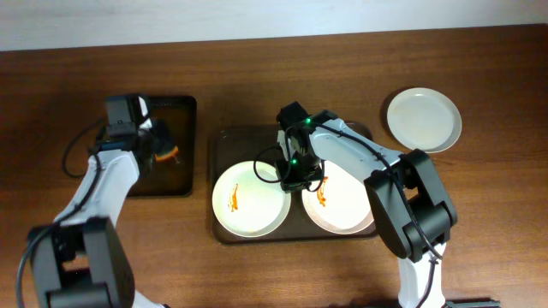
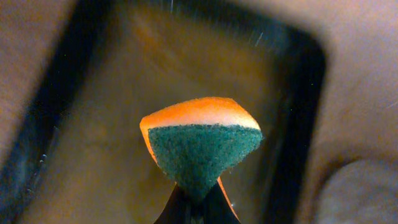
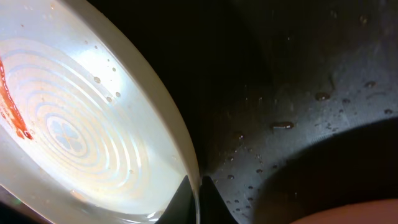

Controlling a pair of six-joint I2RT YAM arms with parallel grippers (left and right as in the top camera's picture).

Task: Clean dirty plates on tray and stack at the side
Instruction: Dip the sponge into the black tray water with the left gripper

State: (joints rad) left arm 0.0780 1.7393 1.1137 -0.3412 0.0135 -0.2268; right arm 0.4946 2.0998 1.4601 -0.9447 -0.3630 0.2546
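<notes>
The dark brown tray [image 1: 224, 141] holds two plates with orange-red smears: a left plate [image 1: 253, 210] and a right plate [image 1: 347, 205]. A third, clean plate [image 1: 424, 120] lies on the table at the far right. My right gripper [image 1: 295, 178] is between the two plates, shut on the left plate's right rim. In the right wrist view its fingers [image 3: 199, 199] pinch the rim of that plate [image 3: 93, 124], with the wet tray [image 3: 311, 81] beside it. My left gripper [image 1: 163, 154] is shut on an orange-and-green sponge [image 2: 199, 149].
A smaller black tray [image 1: 180, 111] sits at the left under my left gripper, and it also shows in the left wrist view [image 2: 298, 74]. Bare wooden table [image 1: 479, 222] lies around both trays.
</notes>
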